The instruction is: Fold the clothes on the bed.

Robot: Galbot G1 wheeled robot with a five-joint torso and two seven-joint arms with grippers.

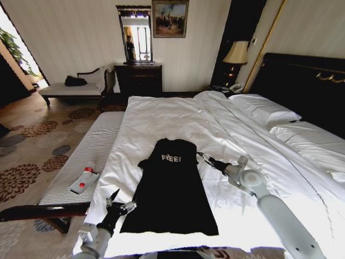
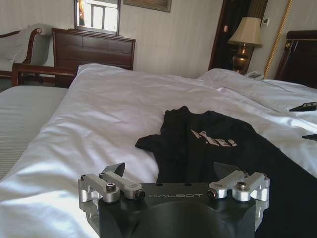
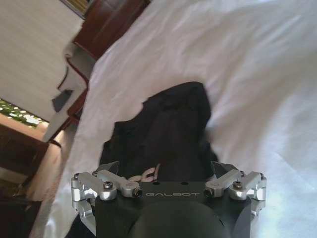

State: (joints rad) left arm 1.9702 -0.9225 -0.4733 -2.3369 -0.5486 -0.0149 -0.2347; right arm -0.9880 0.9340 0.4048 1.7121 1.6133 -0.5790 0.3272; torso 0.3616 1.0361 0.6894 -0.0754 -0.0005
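The clothes are one black T-shirt [image 1: 171, 191] with white "FREE!" lettering, lying flat and narrow on the white bed [image 1: 161, 118], neck toward the far side. My left gripper [image 1: 119, 200] hovers open just off the shirt's near left edge, and the left wrist view shows the shirt [image 2: 218, 144] ahead of its spread fingers [image 2: 119, 169]. Over the shirt's far right shoulder, my right gripper [image 1: 200, 156] is open. In the right wrist view the bunched black fabric [image 3: 168, 124] lies below its open jaws, and nothing is held.
A grey striped bench [image 1: 91, 156] runs along the bed's left side with a small red-and-white packet [image 1: 83, 182] on it. White pillows [image 1: 264, 110] and a dark headboard [image 1: 307, 81] are at the right. A dresser [image 1: 138, 78], chaise [image 1: 73, 89] and lamp [image 1: 235, 53] stand by the far wall.
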